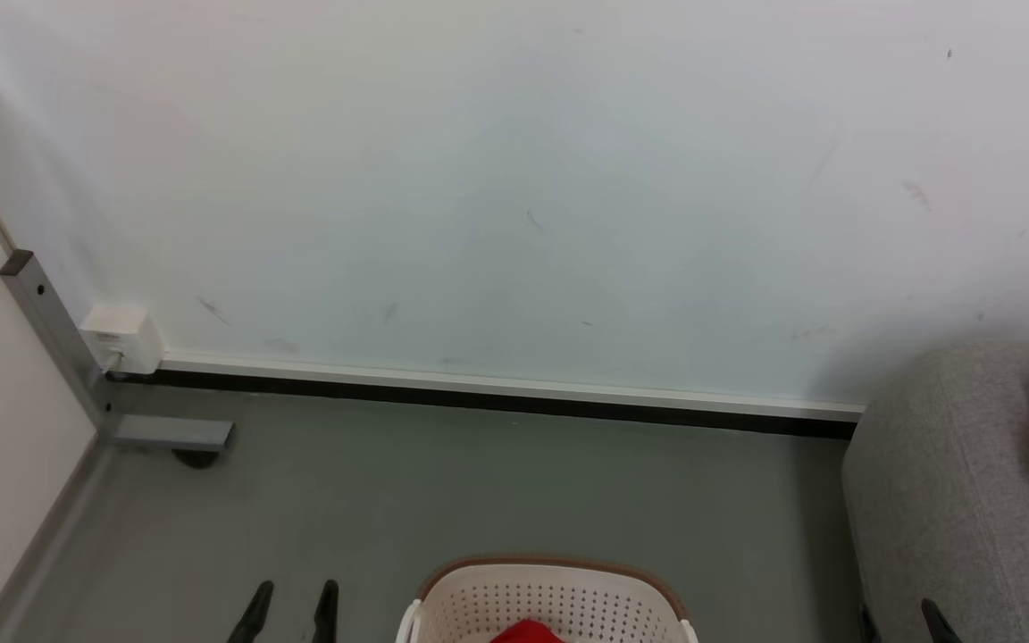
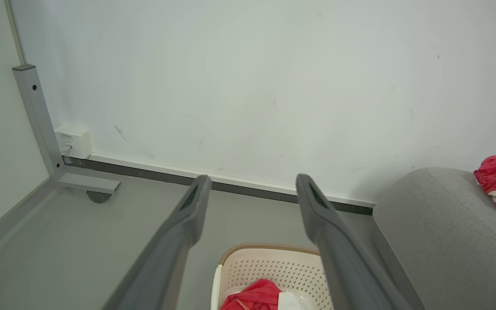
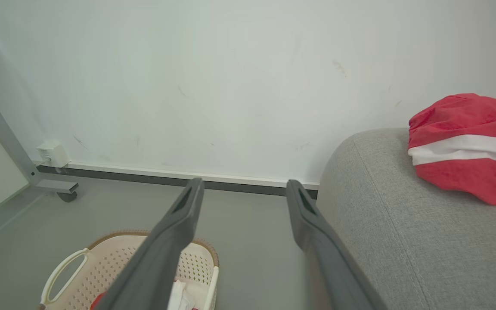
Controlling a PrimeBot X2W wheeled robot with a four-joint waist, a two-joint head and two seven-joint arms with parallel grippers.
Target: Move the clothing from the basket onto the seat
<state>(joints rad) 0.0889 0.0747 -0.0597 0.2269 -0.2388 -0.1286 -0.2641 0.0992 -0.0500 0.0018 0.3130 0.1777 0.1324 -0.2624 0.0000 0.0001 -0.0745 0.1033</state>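
Left gripper (image 2: 252, 178) and right gripper (image 3: 244, 185) flank the basket (image 1: 559, 589), both wide open, empty. Clothing (image 2: 254, 295) sits inside it; second red garment (image 3: 463, 146) on sofa (image 3: 381, 206), right of basket. You reach straight down, pinch a thick fold, clear the rim.
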